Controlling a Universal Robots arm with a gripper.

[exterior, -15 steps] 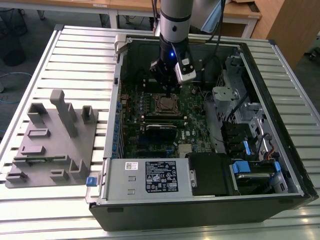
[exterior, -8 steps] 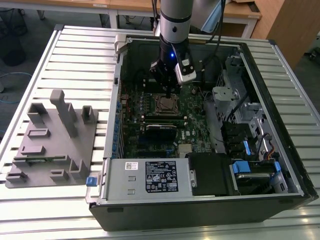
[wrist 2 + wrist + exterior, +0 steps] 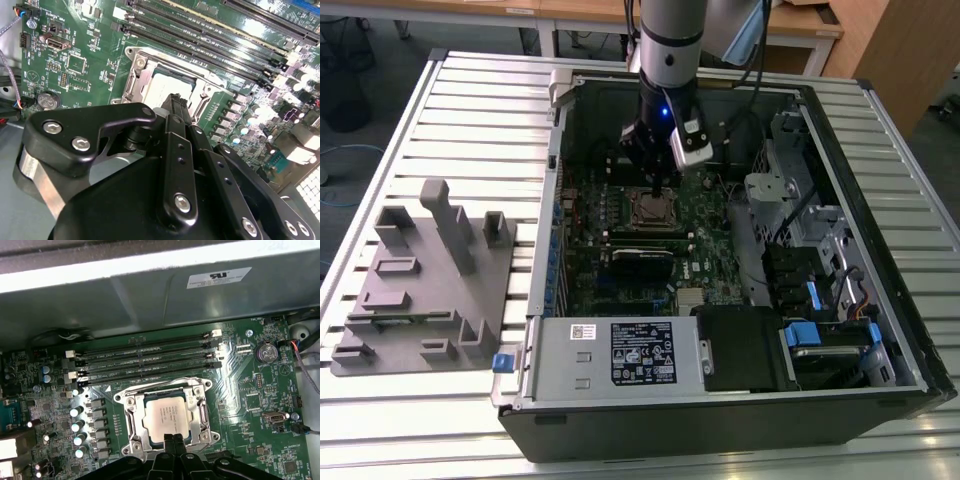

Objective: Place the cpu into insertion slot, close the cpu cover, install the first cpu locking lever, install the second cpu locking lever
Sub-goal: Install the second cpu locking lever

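The small square cpu with its dull silver metal top is already sitting in the square black insertion slot on the green circuit board, and the thin silver cpu cover frame looks folded down around it, so the chip shows through the window. The arm's black gripper hangs right at the socket's edge with its fingertips pinched close together and nothing visibly held, probably because it's working on the cover or a lever there. In the exterior view the gripper drops straight into the open black computer case, just over the socket.
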